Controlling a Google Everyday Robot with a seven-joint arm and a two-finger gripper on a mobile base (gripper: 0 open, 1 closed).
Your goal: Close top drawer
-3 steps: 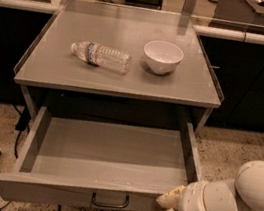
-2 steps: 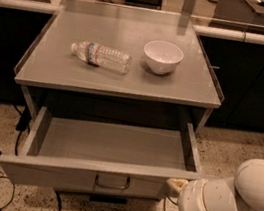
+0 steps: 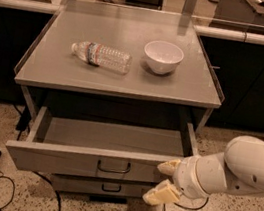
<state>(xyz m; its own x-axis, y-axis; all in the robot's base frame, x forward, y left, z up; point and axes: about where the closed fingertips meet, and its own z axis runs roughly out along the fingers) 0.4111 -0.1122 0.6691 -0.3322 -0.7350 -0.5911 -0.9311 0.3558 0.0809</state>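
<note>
Top drawer (image 3: 76, 161) stands pulled out from under the table, low in the frame, its loop handle (image 3: 113, 167) at centre. At its front panel's right end sits the gripper (image 3: 163, 180), fingers (image 3: 168, 165) spread wide, holding nothing. Just below shows the narrower lower drawer (image 3: 102, 187). Farther back, on the grey table (image 3: 125, 83), a water bottle (image 3: 101, 55) lies left of a white bowl (image 3: 163, 57).

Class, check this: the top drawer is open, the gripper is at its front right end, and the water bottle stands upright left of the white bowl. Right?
Not quite. In the camera view the water bottle lies on its side, not upright, left of the white bowl. The top drawer is open and the gripper is at its front right end.
</note>
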